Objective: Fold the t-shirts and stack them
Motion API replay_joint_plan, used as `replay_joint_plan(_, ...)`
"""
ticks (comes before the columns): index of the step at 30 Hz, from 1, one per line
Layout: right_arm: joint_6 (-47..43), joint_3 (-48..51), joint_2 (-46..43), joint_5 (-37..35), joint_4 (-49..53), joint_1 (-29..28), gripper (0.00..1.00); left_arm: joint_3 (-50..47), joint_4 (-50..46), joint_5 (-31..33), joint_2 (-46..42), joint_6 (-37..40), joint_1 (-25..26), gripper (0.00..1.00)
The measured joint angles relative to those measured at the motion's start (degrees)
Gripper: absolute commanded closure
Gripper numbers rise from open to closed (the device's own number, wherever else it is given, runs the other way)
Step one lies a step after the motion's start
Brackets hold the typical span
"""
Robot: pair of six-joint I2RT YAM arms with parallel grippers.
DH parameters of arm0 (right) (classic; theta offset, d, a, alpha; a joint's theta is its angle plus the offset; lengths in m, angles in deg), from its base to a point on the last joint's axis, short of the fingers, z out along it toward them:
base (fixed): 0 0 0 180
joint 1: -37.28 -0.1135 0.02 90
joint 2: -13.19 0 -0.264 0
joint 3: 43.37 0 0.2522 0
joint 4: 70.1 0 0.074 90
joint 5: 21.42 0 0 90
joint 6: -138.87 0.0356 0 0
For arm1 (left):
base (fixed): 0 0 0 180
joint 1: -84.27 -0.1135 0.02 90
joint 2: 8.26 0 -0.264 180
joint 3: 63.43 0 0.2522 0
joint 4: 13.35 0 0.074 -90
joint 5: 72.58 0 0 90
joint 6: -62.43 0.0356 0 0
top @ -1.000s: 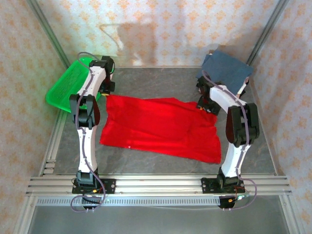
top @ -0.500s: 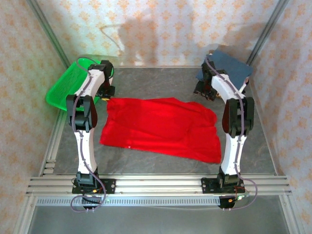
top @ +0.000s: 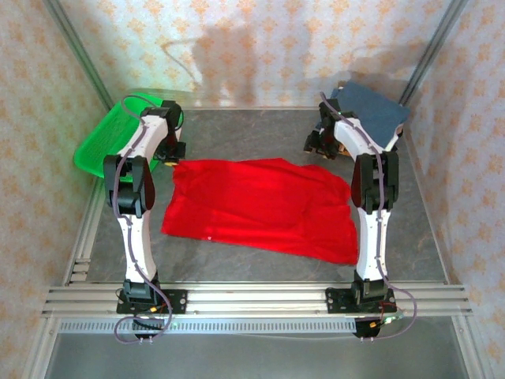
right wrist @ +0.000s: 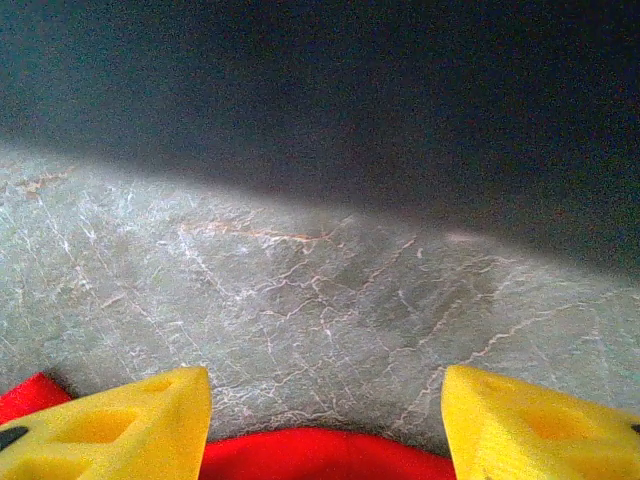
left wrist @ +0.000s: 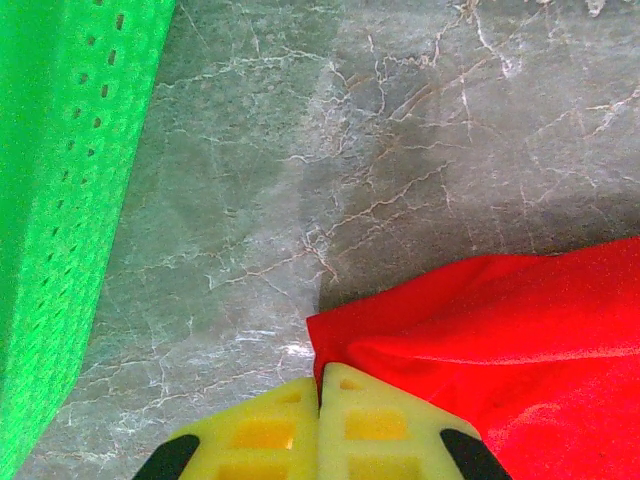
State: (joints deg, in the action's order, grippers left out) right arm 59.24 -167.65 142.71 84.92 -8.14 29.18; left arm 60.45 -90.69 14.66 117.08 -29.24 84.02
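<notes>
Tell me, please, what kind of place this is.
Probably a robot test cell: a left arm and right arm bolted to an aluminium rail, patterned screen walls around a marbled table, a red t-shirt laid out.

You were in a lab test cell.
Your arms [top: 132,229] stood bolted to an aluminium rail [top: 252,298] at a stone-look table [top: 252,130], boxed in by patterned panels [top: 260,47].

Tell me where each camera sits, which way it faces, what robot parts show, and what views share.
Top external: above and behind the bases, looking down on the table; left arm and right arm show whole.
Left wrist: looks down past the shut left gripper at the red t-shirt corner and green basket.
Right wrist: looks low across bare table past the open right gripper.
Shared: all three show the red t-shirt.
</notes>
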Motion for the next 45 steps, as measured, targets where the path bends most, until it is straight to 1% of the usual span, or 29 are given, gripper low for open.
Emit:
replay_joint_plan(4, -1.7, 0.0, 1.0, 0.0, 0.0, -1.1, 0.42, 0.0, 0.2, 0.0, -0.5, 0.0, 0.0, 0.95)
replay_joint_plan(13, -4.4, 0.1, 2.3, -2.0, 1.7, -3.7, 0.61, -0.1, 0.4, 0.0, -0.5, -0.4, 0.0, 0.95)
replay_joint_plan(17, -5.2, 0.5, 2.4, -2.8, 2.0, -3.7, 0.73, -0.7, 0.8, 0.0, -0.5, -0.4, 0.0, 0.96)
replay_joint_plan(21, -5.8, 2.6, 2.2, -3.4, 1.6, -3.7, 0.91, -1.0, 1.1, 0.0, -0.5, -0.4, 0.0, 0.96)
replay_joint_plan(24, -5.7, 3.1, 1.5, -3.5, 1.5, -3.7, 0.99, -1.1, 1.3, 0.0, -0.5, -0.4, 0.0, 0.96)
replay_joint_plan(29, -5.2, 3.7, 0.3, -4.2, 1.4, -3.8, 1.0, -1.1, 1.4, 0.0, -0.5, -0.4, 0.0, 0.96)
replay_joint_plan(34, -4.4, 4.5, -3.6, -6.0, -0.2, -3.8, 1.0, -1.1, 1.5, 0.0, -0.5, -0.4, 0.0, 0.96)
replay_joint_plan(40, -3.0, 9.2, -11.6, -8.1, -3.5, -3.7, 1.0, -2.5, 1.8, -0.2, -1.5, -0.4, 0.0, 0.97)
replay_joint_plan(45, -2.0, 16.7, -17.7, -9.1, -6.7, -3.8, 1.0, -4.5, 2.1, -0.5, -3.5, -0.4, 0.0, 0.97)
